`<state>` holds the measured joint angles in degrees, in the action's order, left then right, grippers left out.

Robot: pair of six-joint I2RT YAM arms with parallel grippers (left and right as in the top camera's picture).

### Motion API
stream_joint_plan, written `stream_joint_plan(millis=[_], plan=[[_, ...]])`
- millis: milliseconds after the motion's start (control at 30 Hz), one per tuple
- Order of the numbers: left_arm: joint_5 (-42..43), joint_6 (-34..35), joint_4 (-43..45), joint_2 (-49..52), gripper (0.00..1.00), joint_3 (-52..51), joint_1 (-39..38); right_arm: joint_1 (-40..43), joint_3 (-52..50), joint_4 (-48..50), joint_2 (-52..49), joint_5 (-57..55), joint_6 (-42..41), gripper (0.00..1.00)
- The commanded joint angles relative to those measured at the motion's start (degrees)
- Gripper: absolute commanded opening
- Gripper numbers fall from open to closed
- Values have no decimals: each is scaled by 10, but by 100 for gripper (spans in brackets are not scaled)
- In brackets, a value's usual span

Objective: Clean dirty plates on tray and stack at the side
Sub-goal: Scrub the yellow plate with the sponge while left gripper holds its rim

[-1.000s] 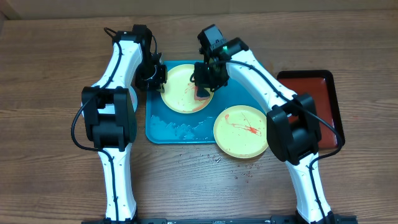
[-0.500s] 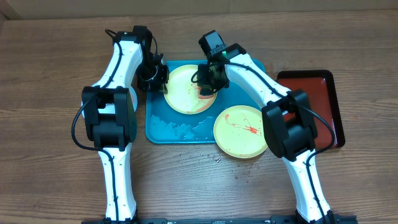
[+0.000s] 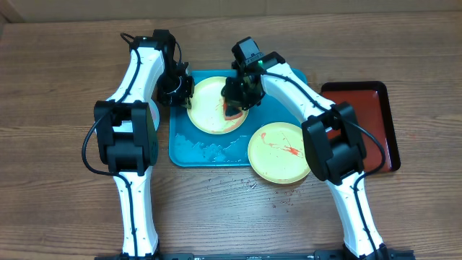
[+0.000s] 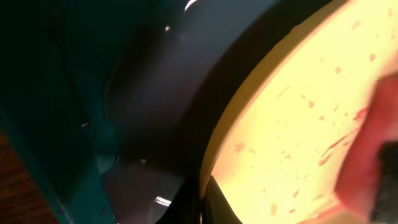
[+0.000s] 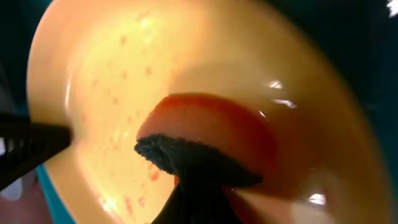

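Note:
A pale yellow plate (image 3: 209,112) with red sauce specks lies at the back of the turquoise tray (image 3: 198,152). My left gripper (image 3: 185,92) is shut on its left rim; in the left wrist view the rim (image 4: 214,143) runs between my fingers (image 4: 202,202). My right gripper (image 3: 237,100) is shut on a red sponge (image 5: 211,121), its dark scrub face (image 5: 180,155) up and its red side pressed on the plate (image 5: 106,81). A second smeared yellow plate (image 3: 280,152) overhangs the tray's front right corner.
A dark red tray (image 3: 369,119) lies on the wooden table to the right. Small crumbs or droplets (image 3: 249,184) dot the table in front of the turquoise tray. Wet streaks show on the tray's front half.
My right gripper slid the sponge up and right, then back down and left across the plate. The left gripper has kept its hold on the rim.

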<state>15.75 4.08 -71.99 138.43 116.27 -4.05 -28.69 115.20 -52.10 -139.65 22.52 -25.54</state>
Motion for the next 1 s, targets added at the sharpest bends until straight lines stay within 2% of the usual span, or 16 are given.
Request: stream_joint_plan(millis=[0, 233, 500, 667, 833, 967], plan=[[8, -13, 3, -28, 4, -2, -12, -36, 0, -22, -27, 71, 47, 4], [8, -14, 8, -28, 4, -2, -17, -43, 0, -83, -27, 50, 107, 4], [-36, -13, 2, -28, 4, -2, -6, -1, 21, -128, -27, -143, 82, 4], [-40, -13, -2, -28, 4, -2, 6, 25, 48, -134, -27, -214, 43, 4], [-36, -19, -14, -28, 4, -2, 9, 33, 49, -107, -28, -226, 30, 4], [11, -56, -22, -28, 4, -2, 9, 33, 49, -76, -31, -179, 38, 4]])
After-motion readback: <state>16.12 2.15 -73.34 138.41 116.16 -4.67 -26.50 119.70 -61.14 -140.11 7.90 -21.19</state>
